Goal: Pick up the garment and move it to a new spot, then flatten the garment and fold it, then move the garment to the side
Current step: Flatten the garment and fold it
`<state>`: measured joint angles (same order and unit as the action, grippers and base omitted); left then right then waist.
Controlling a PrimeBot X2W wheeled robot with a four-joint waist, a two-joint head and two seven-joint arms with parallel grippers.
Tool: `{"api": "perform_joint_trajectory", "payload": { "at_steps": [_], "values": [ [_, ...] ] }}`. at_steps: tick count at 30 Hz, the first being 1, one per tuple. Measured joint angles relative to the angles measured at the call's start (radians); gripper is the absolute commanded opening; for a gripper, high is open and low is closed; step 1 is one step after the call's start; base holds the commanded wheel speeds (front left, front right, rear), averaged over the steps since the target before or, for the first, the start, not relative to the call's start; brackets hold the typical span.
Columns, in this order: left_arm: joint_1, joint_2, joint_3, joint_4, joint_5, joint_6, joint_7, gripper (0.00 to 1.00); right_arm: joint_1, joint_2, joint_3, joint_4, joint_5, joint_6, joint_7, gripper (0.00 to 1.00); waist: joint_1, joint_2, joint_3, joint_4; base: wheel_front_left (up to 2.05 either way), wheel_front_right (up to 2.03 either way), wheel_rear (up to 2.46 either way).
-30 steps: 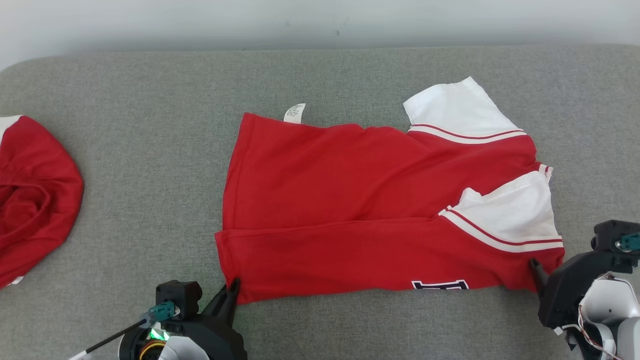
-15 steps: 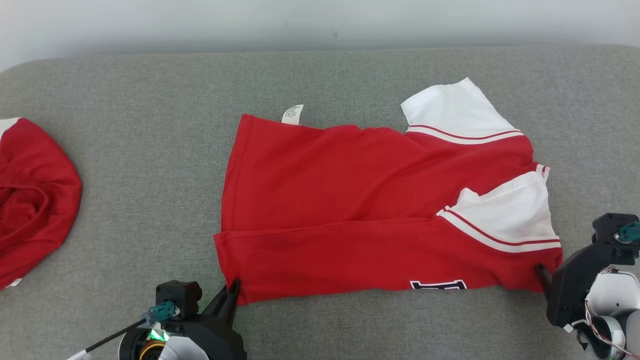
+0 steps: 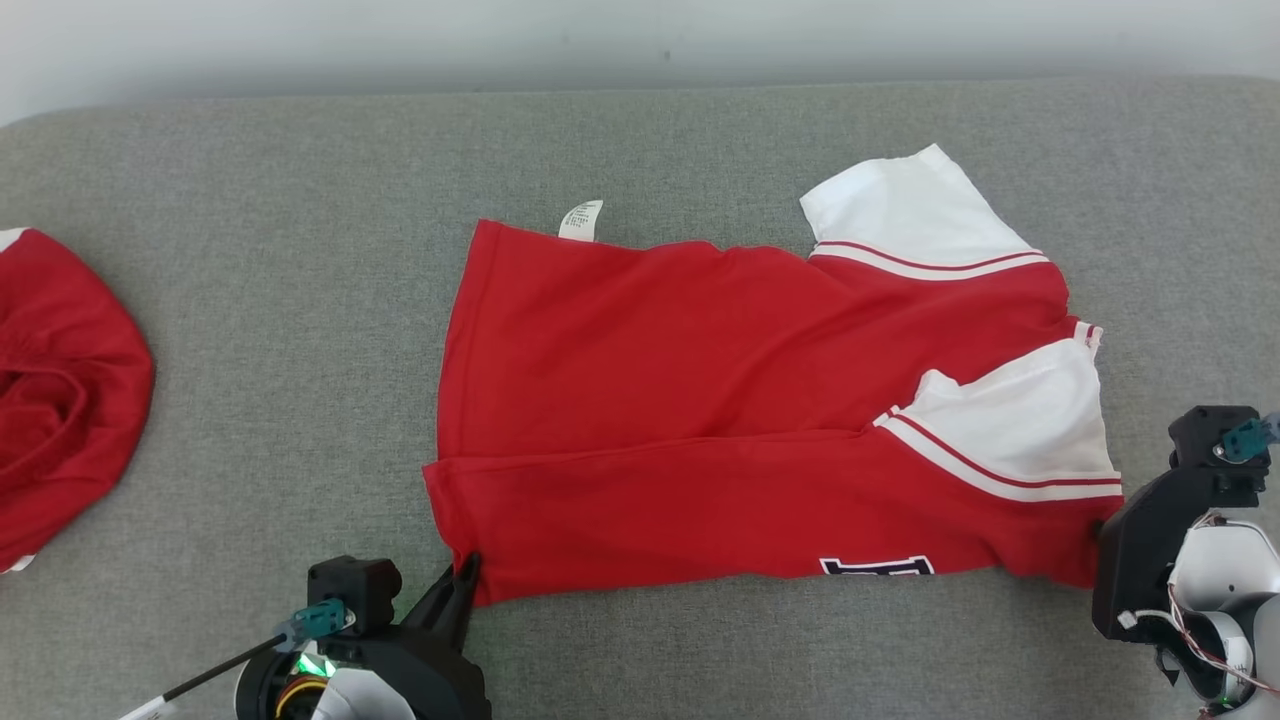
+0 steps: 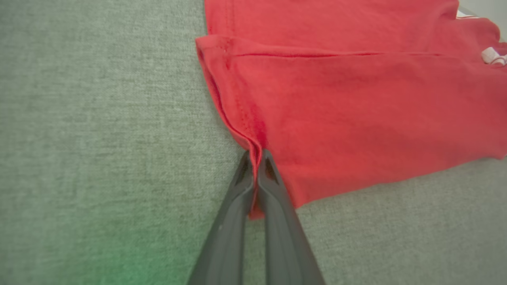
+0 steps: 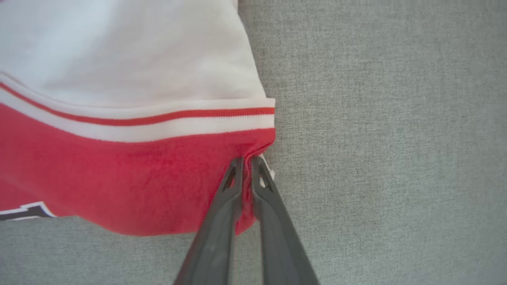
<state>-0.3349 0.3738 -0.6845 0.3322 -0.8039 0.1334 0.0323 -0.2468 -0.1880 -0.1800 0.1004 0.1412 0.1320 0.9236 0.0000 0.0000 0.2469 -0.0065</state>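
The garment [image 3: 720, 400] is a red shirt with white, red-striped sleeves, lying partly folded on the grey surface, its near edge folded up over the body. My left gripper [image 3: 466, 570] is shut on its near left corner; in the left wrist view the fingers [image 4: 255, 156] pinch the red hem [image 4: 253, 134]. My right gripper [image 3: 1100, 520] is at the near right corner, and in the right wrist view it [image 5: 246, 162] is closing on the red fabric [image 5: 138, 178] just below the striped sleeve cuff [image 5: 158, 122].
Another red garment [image 3: 60, 390] lies bunched at the left edge of the grey padded surface [image 3: 300, 250]. A white care label [image 3: 581, 219] sticks out past the shirt's far edge. A pale wall runs behind the surface.
My right gripper has slid in on the shirt's near right corner and is closing on it. The left gripper keeps its hold on the left corner. The camera has shifted slightly.
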Motion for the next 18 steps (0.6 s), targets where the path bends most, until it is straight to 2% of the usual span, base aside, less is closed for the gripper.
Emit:
{"api": "perform_joint_trajectory", "payload": {
  "at_steps": [1,9,18],
  "values": [
    [-0.001,0.000,-0.001,0.000,0.000,0.000,0.000,0.00,0.000,-0.004,0.003,0.001,0.001,0.000,-0.004,0.00,0.0000,0.0000,0.000,0.001,0.00,0.00,0.00],
    [0.008,-0.005,0.001,0.006,-0.007,0.009,-0.010,0.00,0.068,0.005,-0.029,-0.032,0.029,0.000,-0.078,0.00,0.0000,0.0001,-0.023,0.007,0.00,0.00,0.00],
    [0.074,0.007,0.003,-0.015,-0.028,0.025,-0.024,0.00,0.234,0.063,-0.094,-0.146,0.049,0.000,-0.167,0.00,0.0000,0.0000,-0.063,0.013,0.00,0.00,0.00]
  ]
}}
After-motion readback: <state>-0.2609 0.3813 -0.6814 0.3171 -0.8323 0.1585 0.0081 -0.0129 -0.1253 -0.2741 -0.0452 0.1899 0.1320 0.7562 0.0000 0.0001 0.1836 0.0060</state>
